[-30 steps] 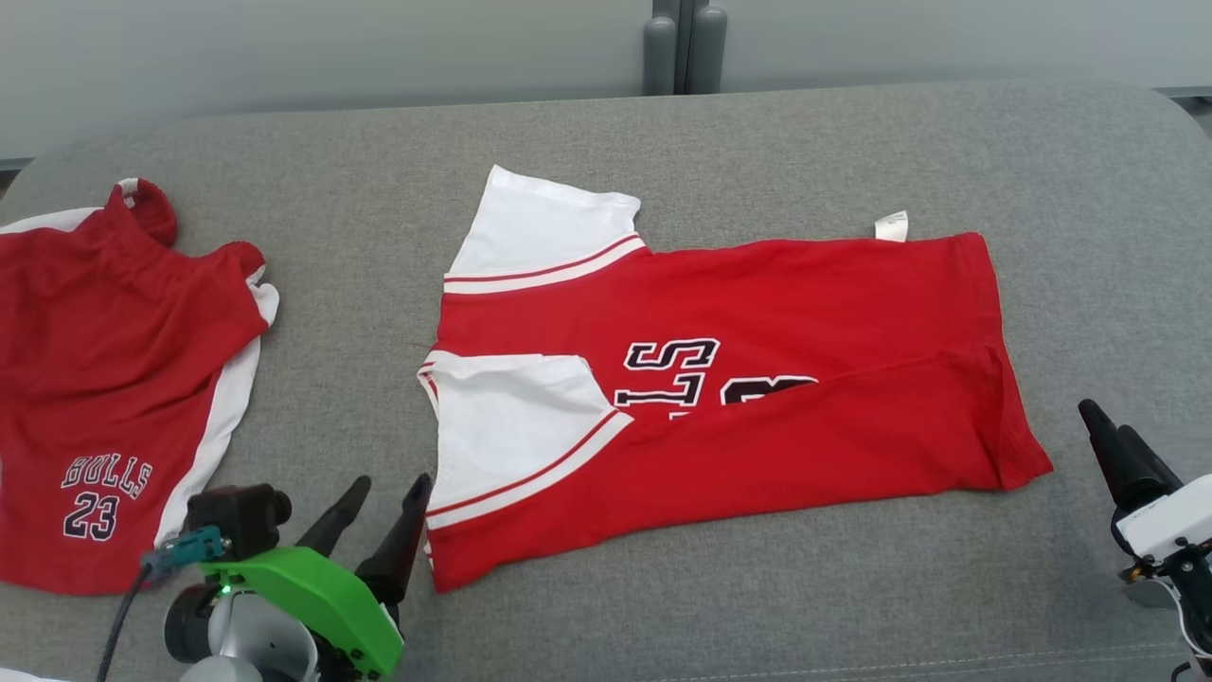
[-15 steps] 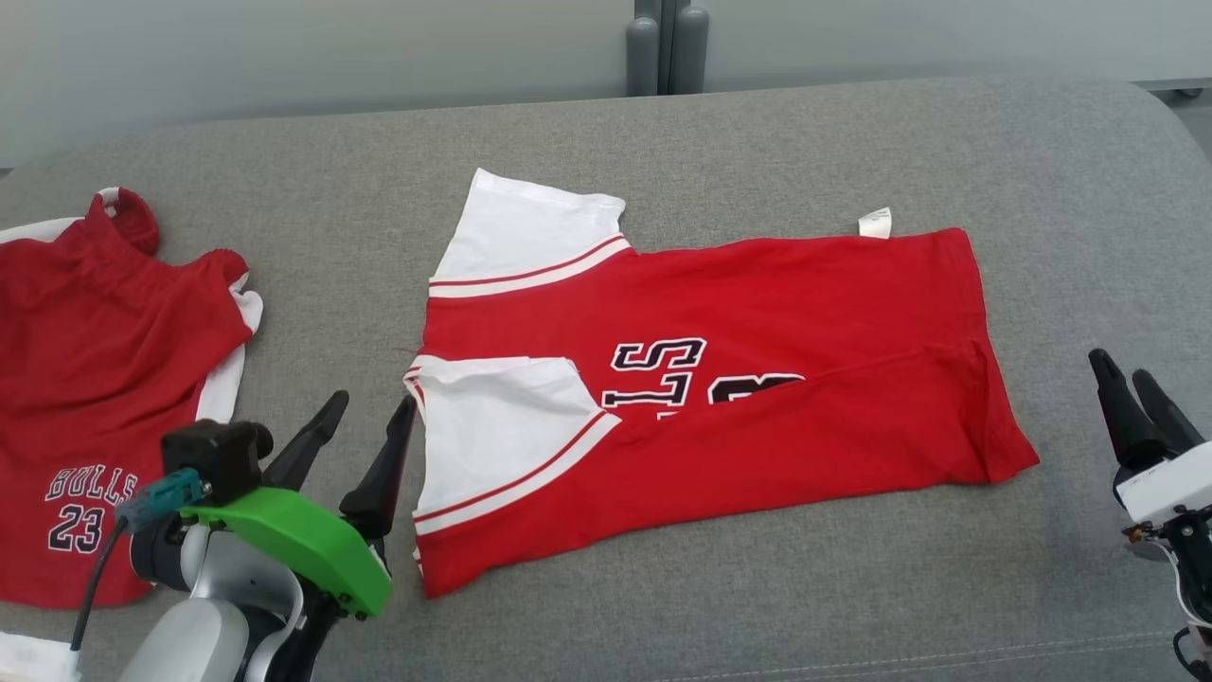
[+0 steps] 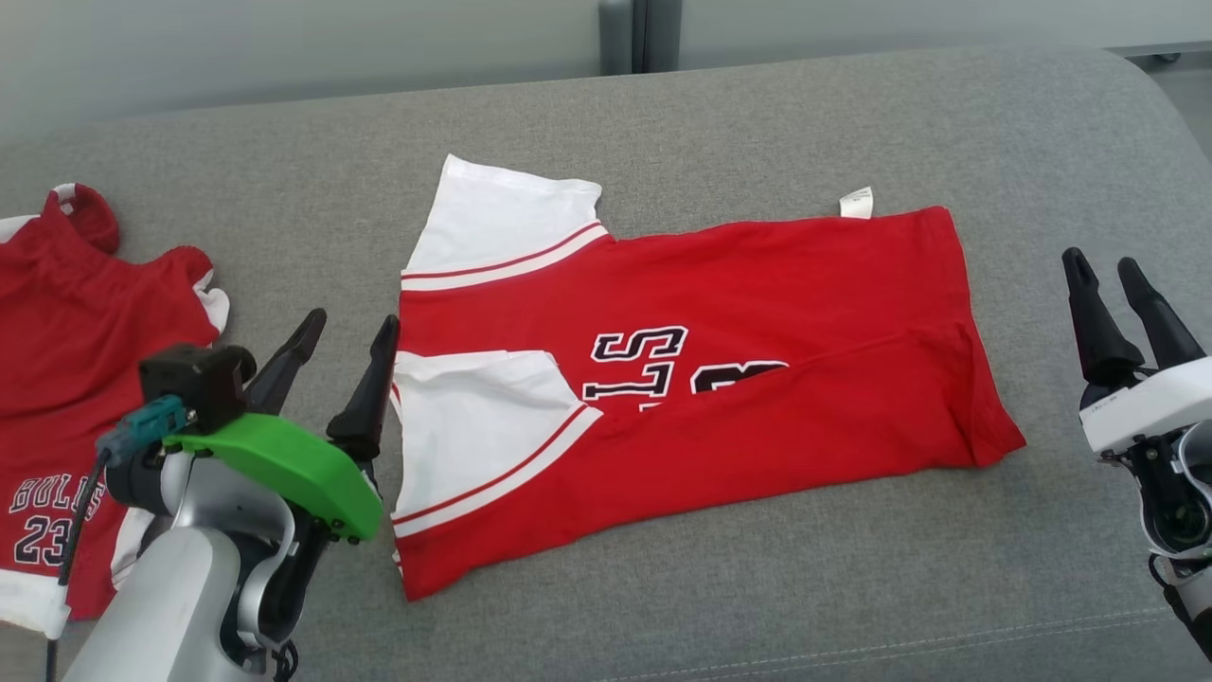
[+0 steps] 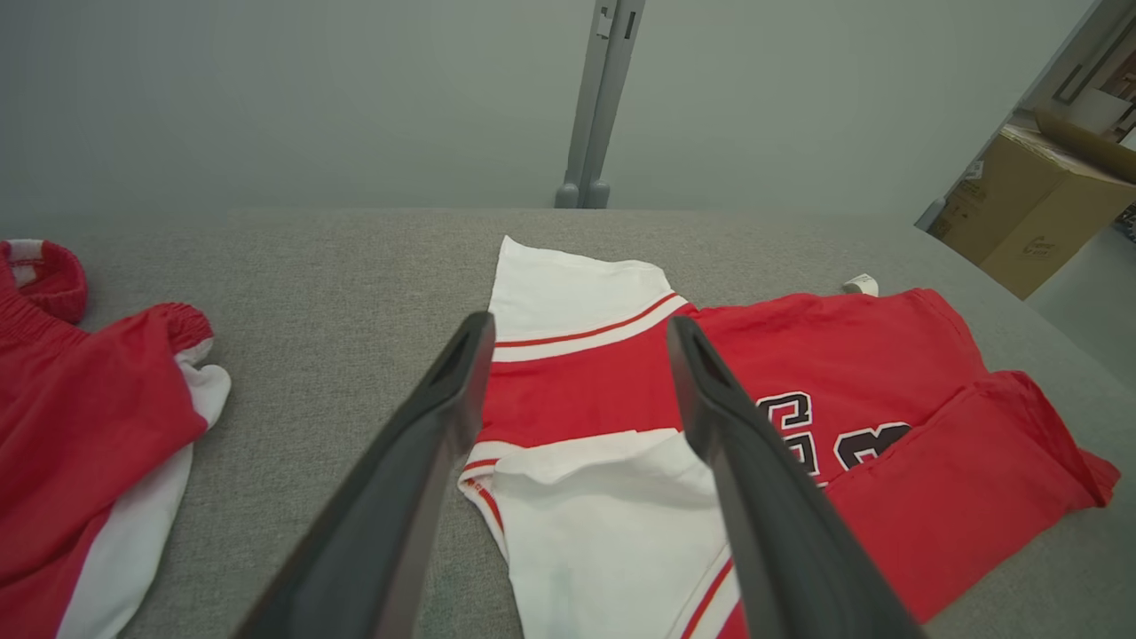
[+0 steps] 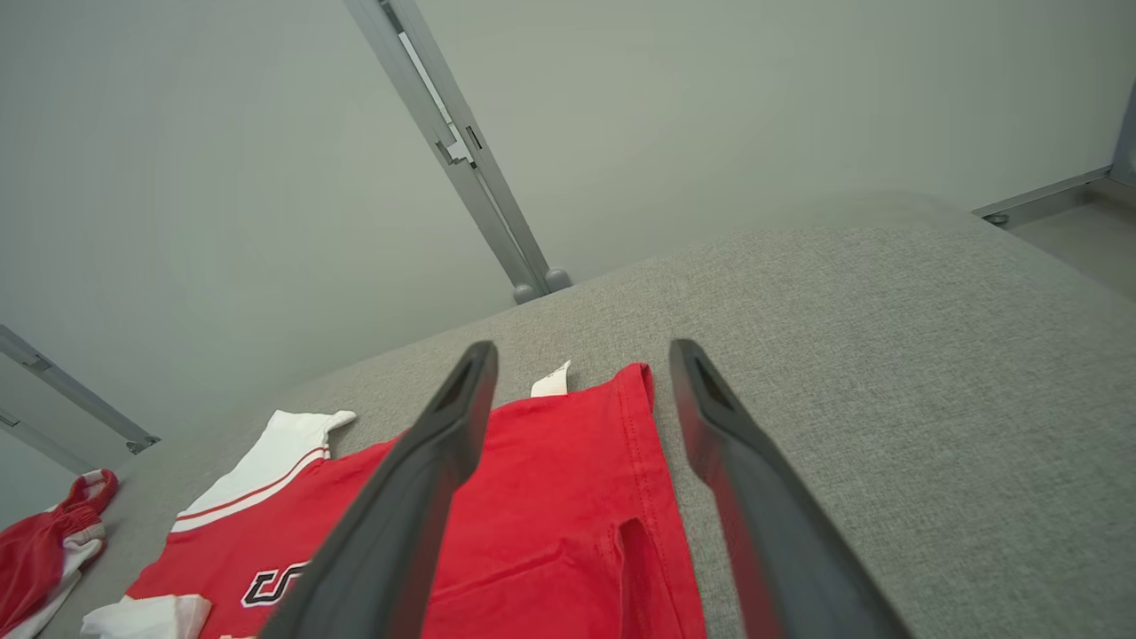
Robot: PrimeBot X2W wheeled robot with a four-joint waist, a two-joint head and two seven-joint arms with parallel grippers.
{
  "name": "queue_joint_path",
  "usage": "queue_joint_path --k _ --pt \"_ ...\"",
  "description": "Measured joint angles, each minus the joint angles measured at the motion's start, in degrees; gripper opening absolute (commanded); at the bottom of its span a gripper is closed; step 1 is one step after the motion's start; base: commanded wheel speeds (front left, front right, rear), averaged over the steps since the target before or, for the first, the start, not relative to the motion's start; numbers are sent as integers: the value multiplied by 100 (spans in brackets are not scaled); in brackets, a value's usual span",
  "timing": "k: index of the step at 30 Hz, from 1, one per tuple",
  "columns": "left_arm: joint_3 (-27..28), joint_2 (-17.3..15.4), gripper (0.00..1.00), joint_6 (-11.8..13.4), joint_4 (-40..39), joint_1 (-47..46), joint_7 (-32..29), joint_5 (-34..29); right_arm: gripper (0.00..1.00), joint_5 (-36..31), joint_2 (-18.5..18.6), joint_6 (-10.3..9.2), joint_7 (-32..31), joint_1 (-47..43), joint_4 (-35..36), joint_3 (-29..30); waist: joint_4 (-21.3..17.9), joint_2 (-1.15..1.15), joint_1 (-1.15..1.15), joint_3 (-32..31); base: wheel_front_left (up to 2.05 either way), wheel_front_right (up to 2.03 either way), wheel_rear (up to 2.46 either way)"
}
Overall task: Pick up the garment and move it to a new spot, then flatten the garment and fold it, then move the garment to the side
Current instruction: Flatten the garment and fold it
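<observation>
A red garment (image 3: 757,332) with white sleeves and black lettering lies spread on the grey cushion, its near long side folded over the middle. My left gripper (image 3: 348,327) hovers open just left of its sleeve end, nothing between the fingers. My right gripper (image 3: 1098,265) stands open to the right of the hem, apart from the cloth. The left wrist view looks over the white sleeves of the garment (image 4: 603,426) between the open left gripper (image 4: 577,328). The right wrist view shows the hem of the garment (image 5: 568,497) with its white tag (image 5: 550,380), below the open right gripper (image 5: 581,351).
A second red and white piece of clothing printed "BULLS 23" (image 3: 57,379) lies at the left edge of the grey cushion (image 3: 757,123). A grey wall with a metal post (image 3: 630,33) stands behind. A cardboard box (image 4: 1038,204) sits off to the far right.
Both grippers have moved farther from me, the left along the sleeve end and the right beside the hem. The camera has shifted, so the whole scene sits more to the left.
</observation>
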State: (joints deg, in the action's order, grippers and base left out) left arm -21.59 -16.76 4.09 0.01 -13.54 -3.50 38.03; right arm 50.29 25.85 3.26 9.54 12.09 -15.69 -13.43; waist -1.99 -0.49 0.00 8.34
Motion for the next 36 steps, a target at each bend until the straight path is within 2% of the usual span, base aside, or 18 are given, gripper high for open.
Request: queue_joint_path --k 3,8,12,22,28,36 --pt "-67 2 100 0 76 -188 -48 -79 100 -141 -22 -47 -1 102 55 -92 -32 0 0 80 0 0 0" --pt "-82 127 100 0 256 -514 -99 -100 100 -344 -12 -336 58 221 101 -114 -61 0 0 267 0 0 0" --pt "-67 134 100 3 447 -761 -157 -101 100 -457 -14 -444 57 426 119 -125 -64 0 0 404 0 0 0" --pt "-124 154 100 5 890 -1709 -558 -278 100 -503 -236 -590 -110 1044 185 -255 -126 0 0 909 0 0 0" --pt "-246 134 100 5 1173 -2533 -822 -491 100 -508 -235 -684 -325 1455 130 -311 -173 0 0 1319 0 0 0" --pt "-312 180 100 -5 1462 -3566 -1094 -666 100 -615 -199 -697 -665 1995 57 -464 -235 0 0 1912 0 0 0"
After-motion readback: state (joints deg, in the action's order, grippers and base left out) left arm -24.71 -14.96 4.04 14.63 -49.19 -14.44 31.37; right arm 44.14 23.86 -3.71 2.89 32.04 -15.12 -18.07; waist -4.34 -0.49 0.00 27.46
